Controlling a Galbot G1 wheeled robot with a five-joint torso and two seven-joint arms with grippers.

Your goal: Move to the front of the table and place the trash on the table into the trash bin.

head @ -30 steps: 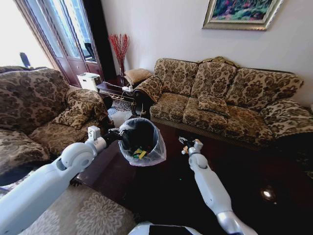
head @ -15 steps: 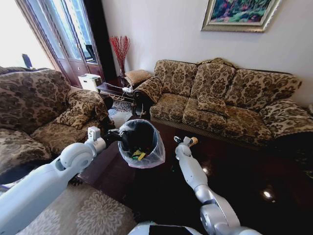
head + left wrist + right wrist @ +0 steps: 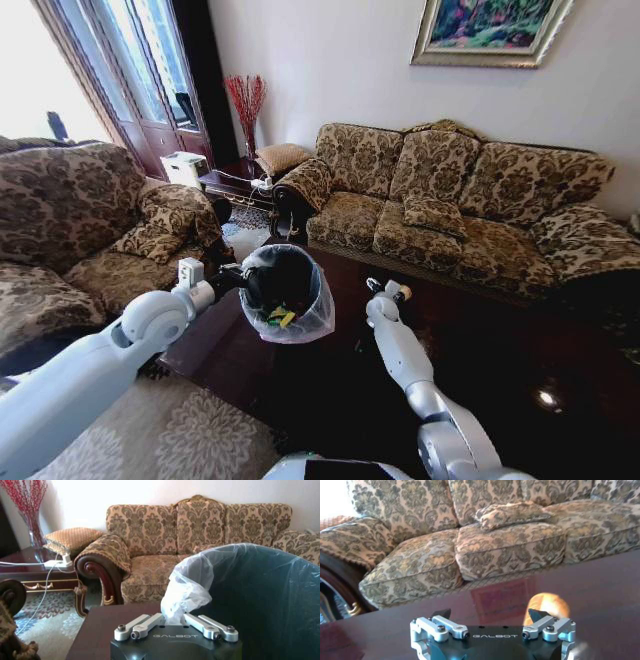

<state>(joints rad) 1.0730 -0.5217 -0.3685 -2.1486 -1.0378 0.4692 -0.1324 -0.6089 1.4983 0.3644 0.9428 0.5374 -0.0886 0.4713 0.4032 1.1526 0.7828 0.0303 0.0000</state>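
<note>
My left gripper (image 3: 240,280) (image 3: 174,620) is shut on the white bag liner at the rim of the black trash bin (image 3: 288,292) (image 3: 265,592), holding it above the far left corner of the dark glossy table (image 3: 490,370). A green wrapper (image 3: 280,316) lies inside the bin. My right gripper (image 3: 385,292) (image 3: 490,614) hovers over the table just right of the bin, its fingers spread wide. A tan bottle (image 3: 402,292) (image 3: 547,605) shows blurred beside one fingertip (image 3: 538,615), not clamped between the two.
A patterned sofa (image 3: 450,200) runs along the table's far side and an armchair (image 3: 80,230) stands at the left. A small dark side table (image 3: 235,182) sits in the far corner. A patterned rug (image 3: 180,430) lies at the near left.
The right arm swung in toward the bin, then eased slightly back to the right. The tan bottle now sits beside the gripper's tip. The left arm and bin have barely moved.
</note>
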